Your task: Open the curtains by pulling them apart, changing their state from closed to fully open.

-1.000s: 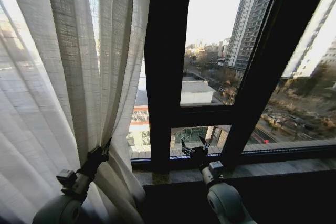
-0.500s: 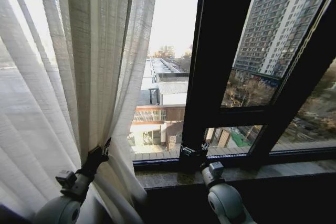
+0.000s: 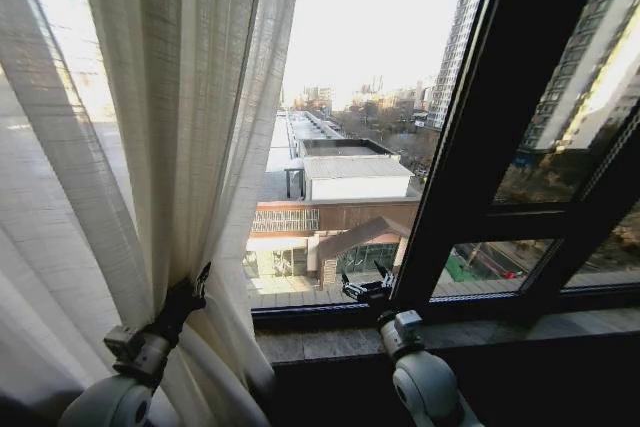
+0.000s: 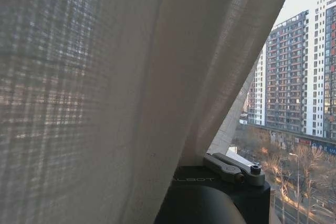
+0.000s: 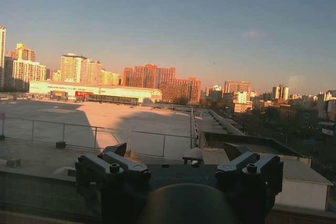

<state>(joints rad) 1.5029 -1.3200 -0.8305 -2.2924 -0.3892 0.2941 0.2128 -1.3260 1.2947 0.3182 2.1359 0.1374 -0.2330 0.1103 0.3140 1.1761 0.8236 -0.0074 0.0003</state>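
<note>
Here your left gripper (image 3: 193, 290) pinches the sheer off-white pleated curtain (image 3: 190, 117), gathered at the window's left edge; draw it steadily leftward without tugging downward. Your right gripper (image 3: 366, 285) waits open-fingered above the stone sill (image 3: 480, 335).

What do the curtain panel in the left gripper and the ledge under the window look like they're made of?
The sheer off-white pleated curtain panel looks like a linen-type woven fabric: visible crosshatch threads, light passing through. The grey window ledge appears to be polished stone, mottled and slightly glossy. The left gripper pinches the fabric.
</note>
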